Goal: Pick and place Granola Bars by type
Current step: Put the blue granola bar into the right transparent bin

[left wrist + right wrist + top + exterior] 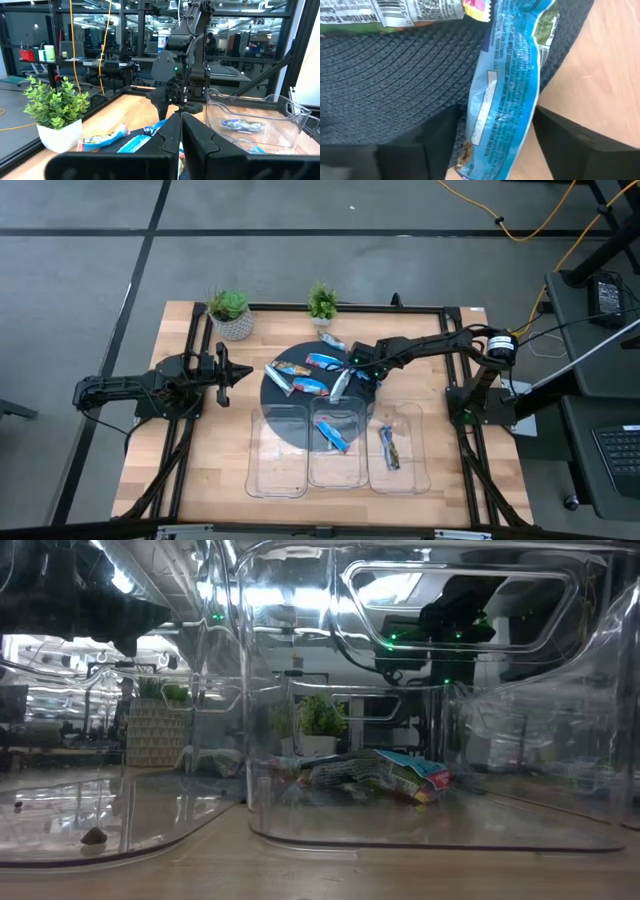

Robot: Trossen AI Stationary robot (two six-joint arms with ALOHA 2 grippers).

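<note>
Several granola bars lie flat on a round dark mat [300,410]: blue ones [325,361] [310,387], a brownish one [292,369] and a pale blue one [340,385]. Another bar [333,342] lies on the mat's far edge by the far plant. My right gripper [348,378] is open low over the mat. In the right wrist view its fingers [437,142] stand on either side of the pale blue bar [507,90], which lies lengthwise between them. My left gripper [238,372] waits shut at the mat's left side; its fingers [180,137] are closed together.
Three clear plastic trays stand side by side at the near edge. The left one [277,470] holds nothing, the middle one [335,475] holds a blue bar [335,435], the right one [410,475] another bar [388,446]. Two potted plants [230,312] [322,302] stand at the far edge.
</note>
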